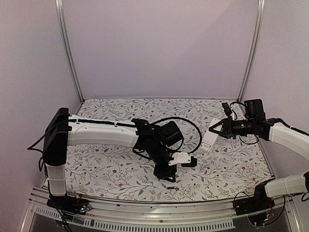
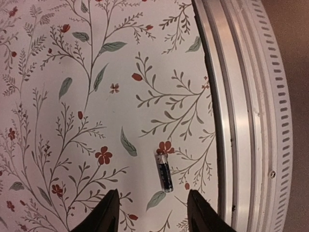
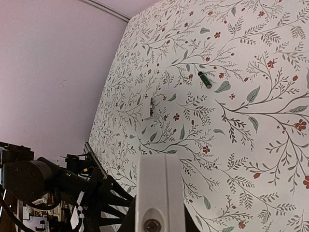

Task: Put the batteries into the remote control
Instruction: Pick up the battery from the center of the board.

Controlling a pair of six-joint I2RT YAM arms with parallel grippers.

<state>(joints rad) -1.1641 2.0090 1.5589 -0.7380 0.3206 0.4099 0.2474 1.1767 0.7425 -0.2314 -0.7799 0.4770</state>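
Left gripper (image 2: 152, 193) hangs over the flowered tablecloth (image 2: 58, 135), its 2 fingers spread with nothing between them. 1 battery (image 2: 164, 173) lies flat on the cloth just ahead of the gap, at 12 o'clock nudging 1 in the wrist view. Its long axis runs roughly 12 to 6, square to the line on which the fingers close, which looks handy for a pinch across its width. Over at 3 o'clock in the top view, well apart, the right gripper (image 1: 215, 129) pinches the remote control (image 1: 208, 137) aloft. The left arm is clearly nearer, and it looks to need a short reach forward and down.
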